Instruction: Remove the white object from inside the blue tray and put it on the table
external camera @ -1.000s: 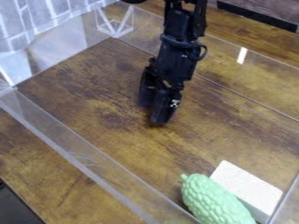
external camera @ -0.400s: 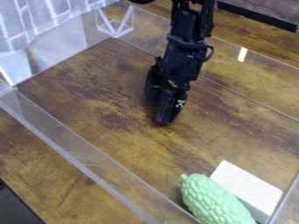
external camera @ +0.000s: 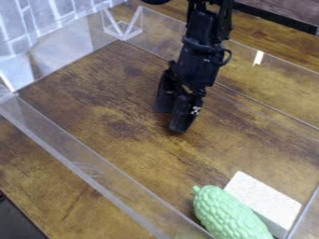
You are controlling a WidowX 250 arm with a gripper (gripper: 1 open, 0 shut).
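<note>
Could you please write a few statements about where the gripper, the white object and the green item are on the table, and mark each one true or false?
1. The gripper points down toward the table. True.
2. The gripper holds the white object. False: the white object lies flat on the table near the lower right corner, well away from the gripper.
3. A green bumpy item lies beside the white object. True.
4. A blue tray holds the white object. False: no blue tray is in view; the white object rests directly on the wood.
5. A clear wall runs along the table's near edge. True.
</note>
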